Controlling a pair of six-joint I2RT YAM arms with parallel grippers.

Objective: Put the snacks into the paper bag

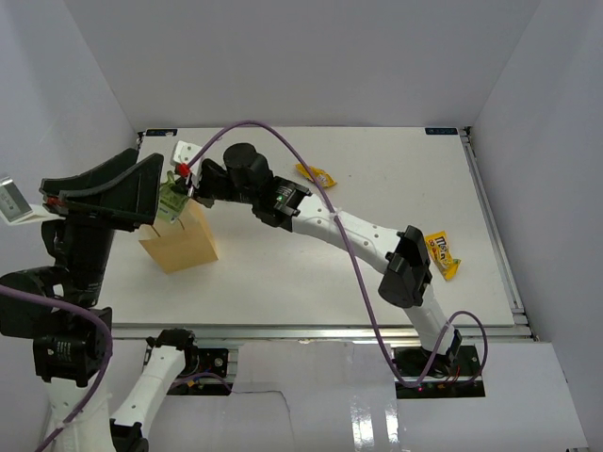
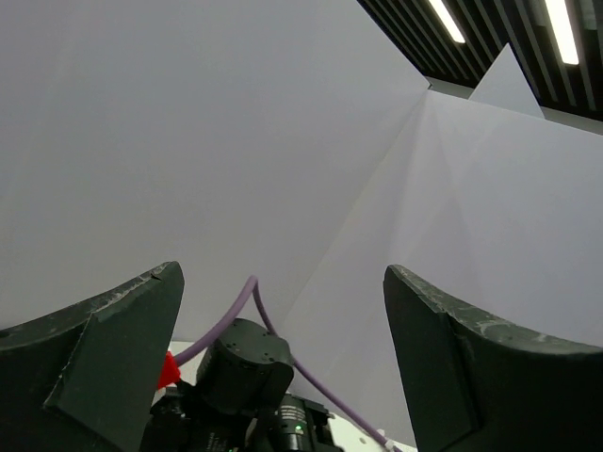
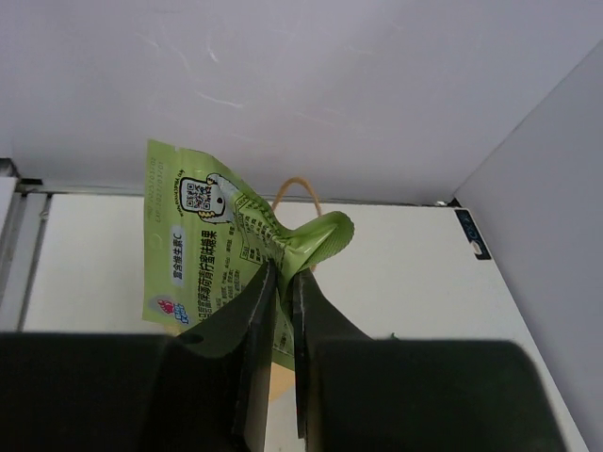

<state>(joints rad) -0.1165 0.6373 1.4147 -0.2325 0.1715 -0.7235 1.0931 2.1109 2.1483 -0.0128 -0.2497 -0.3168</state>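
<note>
- Currently, the light green printed foil snack packet (image 3: 203,254) hangs in the air at the top of the small tan-brown kraft paper bag (image 1: 181,243). It is near the mouth, but I cannot tell whether any part of it is already inside.
- The right gripper (image 3: 283,273) has its fingers pressed together on one crumpled corner of this packet, and the rest sticks out flat to the side. In my judgement this wide part may catch on the rim or on the thin loop handle (image 3: 300,181) behind it. The packet could then lie across the mouth or fall outside.
- The grip is only on a wrinkled edge, so the packet may also slip or turn before the release.
- The bag stands alone on the white bench (image 1: 283,273) and nothing holds it. If the right gripper pushes on the rim, the bag may slide or fall over.
- The left gripper (image 2: 281,273) is spread wide and empty, raised beside the bag and pointing up at the walls. It is close to the right arm, so a careless move may bring them together.
- Two other snacks lie on the bench: an orange-yellow wrapper (image 1: 317,175) and a yellow M&M's pack (image 1: 443,254). A fallen bag would make these harder too.
</note>
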